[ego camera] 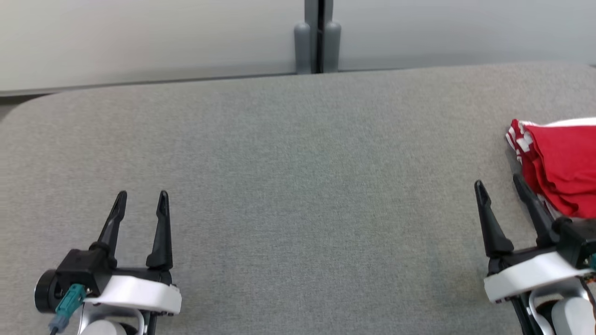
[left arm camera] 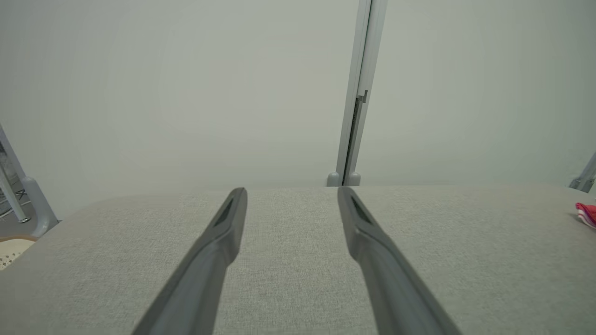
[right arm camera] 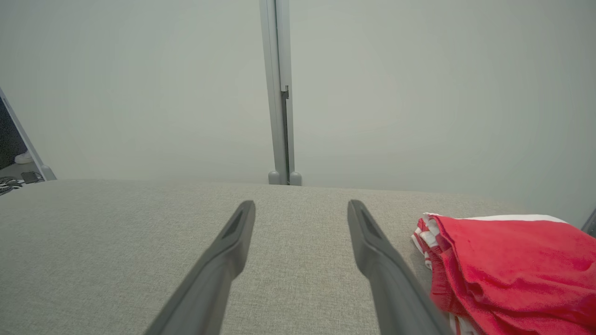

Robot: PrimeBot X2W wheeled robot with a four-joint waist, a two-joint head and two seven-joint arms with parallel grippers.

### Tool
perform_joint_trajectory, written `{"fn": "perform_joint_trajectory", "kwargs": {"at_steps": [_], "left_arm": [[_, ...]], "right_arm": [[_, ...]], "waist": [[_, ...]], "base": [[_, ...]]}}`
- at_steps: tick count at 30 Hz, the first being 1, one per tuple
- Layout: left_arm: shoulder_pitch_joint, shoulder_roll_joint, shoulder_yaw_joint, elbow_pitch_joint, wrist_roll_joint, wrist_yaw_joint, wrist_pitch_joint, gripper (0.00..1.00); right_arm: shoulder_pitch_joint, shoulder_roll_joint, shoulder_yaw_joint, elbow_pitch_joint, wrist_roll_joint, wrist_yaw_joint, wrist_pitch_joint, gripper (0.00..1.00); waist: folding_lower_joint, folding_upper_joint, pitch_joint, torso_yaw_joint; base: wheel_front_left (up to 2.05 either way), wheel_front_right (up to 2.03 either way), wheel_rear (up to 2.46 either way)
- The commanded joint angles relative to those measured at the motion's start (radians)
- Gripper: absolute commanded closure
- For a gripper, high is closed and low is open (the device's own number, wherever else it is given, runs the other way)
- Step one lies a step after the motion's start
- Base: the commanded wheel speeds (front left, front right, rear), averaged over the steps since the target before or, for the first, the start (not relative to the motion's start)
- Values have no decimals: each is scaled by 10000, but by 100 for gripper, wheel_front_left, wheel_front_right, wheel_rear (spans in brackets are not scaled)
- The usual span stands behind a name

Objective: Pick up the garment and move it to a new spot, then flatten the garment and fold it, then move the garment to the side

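A folded red garment [ego camera: 561, 165] with white stripes lies at the right edge of the grey table [ego camera: 298, 177]; its right part runs out of the head view. In the right wrist view the garment [right arm camera: 507, 274] lies just right of my fingers. My right gripper [ego camera: 499, 184] stands open and empty at the lower right, its right finger close beside the garment's near left edge. At the lower left my left gripper [ego camera: 142, 195] is open and empty over bare table. A small red corner of the garment [left arm camera: 587, 214] shows at the far right of the left wrist view.
A pale partition wall [ego camera: 149, 37] with a grey post [ego camera: 318, 37] at its middle stands right behind the table's far edge. The table's far left corner [ego camera: 28, 104] is rounded. A metal frame leg [left arm camera: 32, 200] stands beyond the table's left end.
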Motion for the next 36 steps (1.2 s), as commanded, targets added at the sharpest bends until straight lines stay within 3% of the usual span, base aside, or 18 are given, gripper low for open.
{"fn": "perform_joint_trajectory", "kwargs": {"at_steps": [1, 17, 36], "left_arm": [[185, 56, 42, 54, -48, 24, -56, 0], [1863, 190, -82, -80, -123, 458, 268, 0], [2023, 328, -175, -148, -145, 724, 608, 0]], "right_arm": [[284, 27, -74, -134, -84, -23, 109, 0], [2313, 443, -425, -1014, 10, -21, 822, 0], [2435, 536, -373, -1235, 18, -21, 992, 0]], "waist": [[0, -1, -403, 261], [0, -1, -2032, 103], [0, -1, -2279, -30]], "base": [[0, 0, 0], [0, 0, 0], [0, 0, 0]]}}
